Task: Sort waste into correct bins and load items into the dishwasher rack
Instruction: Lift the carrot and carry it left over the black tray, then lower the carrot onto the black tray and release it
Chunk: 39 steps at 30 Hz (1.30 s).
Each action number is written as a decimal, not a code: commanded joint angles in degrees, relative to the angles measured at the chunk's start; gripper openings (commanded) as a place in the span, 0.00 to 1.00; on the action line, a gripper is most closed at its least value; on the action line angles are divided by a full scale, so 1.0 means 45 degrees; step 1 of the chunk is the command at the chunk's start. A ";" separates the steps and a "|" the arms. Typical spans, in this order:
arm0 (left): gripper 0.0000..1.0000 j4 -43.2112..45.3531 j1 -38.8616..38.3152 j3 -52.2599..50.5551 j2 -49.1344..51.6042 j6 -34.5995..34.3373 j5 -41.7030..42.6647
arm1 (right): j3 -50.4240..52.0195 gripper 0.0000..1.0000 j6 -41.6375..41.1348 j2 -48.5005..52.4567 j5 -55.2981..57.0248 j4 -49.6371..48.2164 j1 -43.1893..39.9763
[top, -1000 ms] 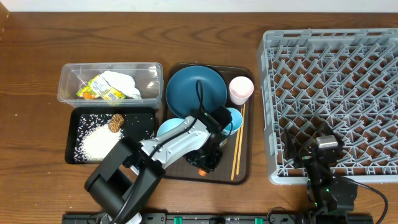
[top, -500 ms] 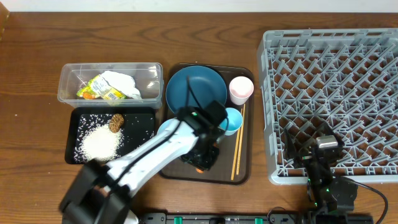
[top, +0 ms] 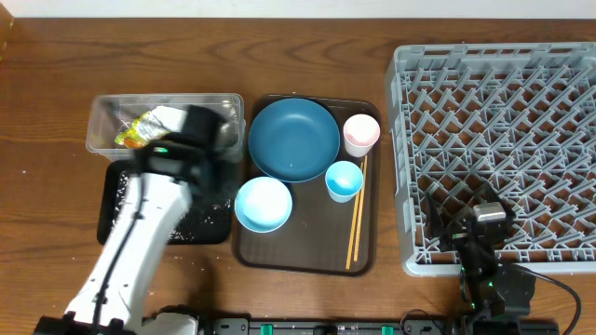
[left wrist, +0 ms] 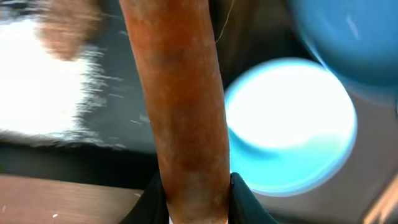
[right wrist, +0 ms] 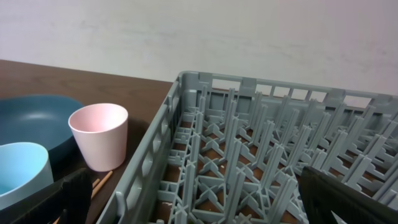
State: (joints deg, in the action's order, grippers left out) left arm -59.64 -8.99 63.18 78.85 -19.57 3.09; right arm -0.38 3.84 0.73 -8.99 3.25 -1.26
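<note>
In the left wrist view my left gripper [left wrist: 196,200] is shut on the orange carrot [left wrist: 180,106], which stands up between the jaws. Below it lie white rice [left wrist: 37,81] and a brown lump [left wrist: 65,25] on the left and the light-blue bowl [left wrist: 292,124] on the right. From overhead my left gripper [top: 207,140] hangs over the black tray [top: 212,223] beside the clear tub [top: 121,104]. My right gripper [top: 480,223] is open at the front edge of the grey rack [top: 503,140], its fingers [right wrist: 43,199] wide apart and holding nothing.
On the brown serving tray [top: 307,251] sit the dark-blue plate [top: 293,138], the bowl [top: 264,204], the pink cup [top: 361,133], the small light-blue cup [top: 344,179] and the chopsticks [top: 357,214]. A printed wrapper [top: 144,130] lies in the tub.
My left arm has lifted the carrot off the brown serving tray and swung left over the black tray. The right arm has not moved.
</note>
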 commanded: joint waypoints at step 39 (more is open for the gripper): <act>0.26 0.3468 0.5877 -0.1909 0.1549 -0.4386 0.1549 | 0.0015 0.99 0.0165 -0.0005 -0.0049 0.0049 0.0058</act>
State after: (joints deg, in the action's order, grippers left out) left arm -44.05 17.19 54.92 85.41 -38.98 8.64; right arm -0.38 3.86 0.73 -8.99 3.25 -1.26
